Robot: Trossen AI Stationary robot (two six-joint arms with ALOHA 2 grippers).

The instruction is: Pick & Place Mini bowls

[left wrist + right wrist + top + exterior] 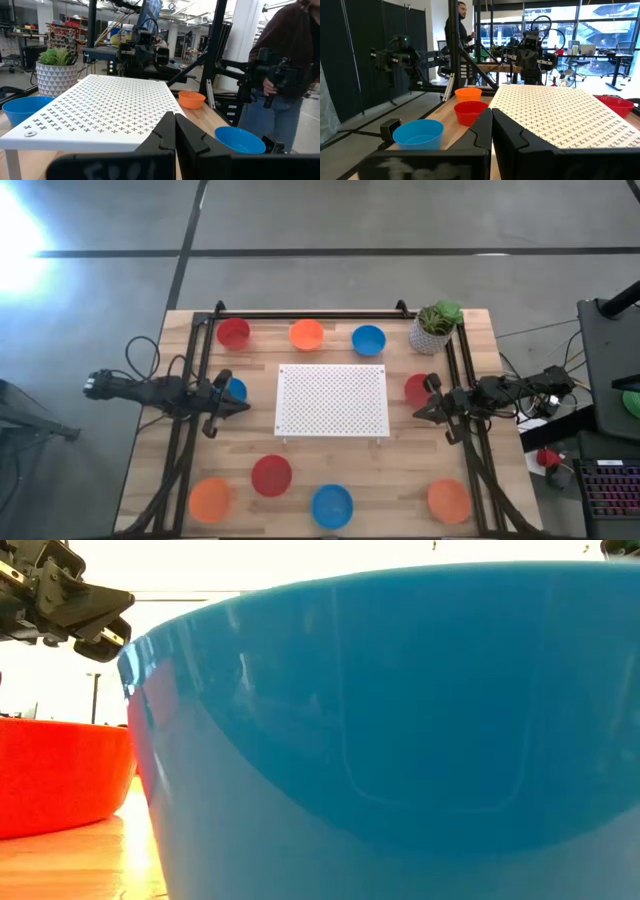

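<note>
Blue bowl (400, 740) fills low view | high view: nine bowls | both jaws closed, empty

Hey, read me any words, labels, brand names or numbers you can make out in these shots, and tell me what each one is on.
None can be read.
Pale lettering on the dark body of the left pincer in the left wrist view: too blurred to read.
Pale lettering on the dark body of the right pincer in the right wrist view: too blurred to read.
The small round plastic bowls and white perforated square board: no text.
</note>
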